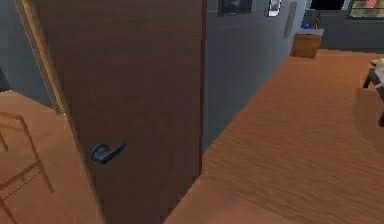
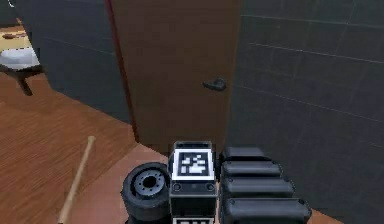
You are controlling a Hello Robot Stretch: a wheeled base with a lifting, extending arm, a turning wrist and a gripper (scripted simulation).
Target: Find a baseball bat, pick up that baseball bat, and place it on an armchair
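Brown door with dark handle; grey wall; wooden floor.

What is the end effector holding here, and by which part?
It cannot be told. A long pale wooden stick slants just left of the dark end effector; whether they touch is not discernible.

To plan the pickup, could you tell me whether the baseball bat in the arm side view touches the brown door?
No, the baseball bat lies on the wooden floor, left of the door with floor between them.
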